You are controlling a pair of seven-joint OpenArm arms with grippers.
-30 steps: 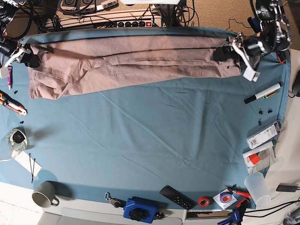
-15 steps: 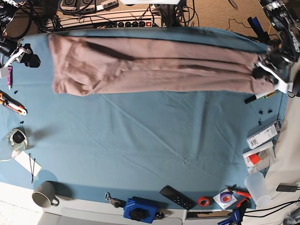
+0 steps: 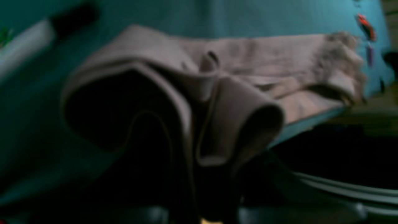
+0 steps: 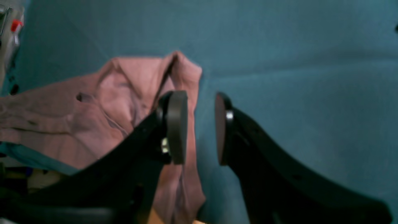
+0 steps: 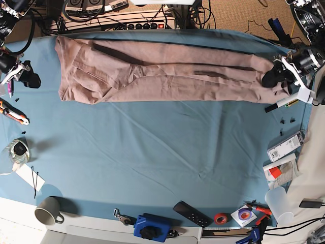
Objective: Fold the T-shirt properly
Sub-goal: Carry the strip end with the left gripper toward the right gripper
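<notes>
The dusty pink-beige cotton T-shirt (image 5: 162, 71) lies stretched in a long band along the far edge of the teal-blue table cloth (image 5: 162, 152). The left gripper (image 5: 274, 77) is clamped on its bunched end at the base view's right. The right gripper (image 4: 200, 127) hangs with jaws parted and empty, just beside the shirt's other end.

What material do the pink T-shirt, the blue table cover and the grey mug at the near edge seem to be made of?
T-shirt: soft knit fabric, probably cotton, matte; it creases and folds in loose layers.
Table cover: thin woven cloth, matte teal; it shows shallow wrinkles and fold lines.
Mug: likely glazed ceramic; its wall looks thick and smooth, though it is too small to be sure.
</notes>
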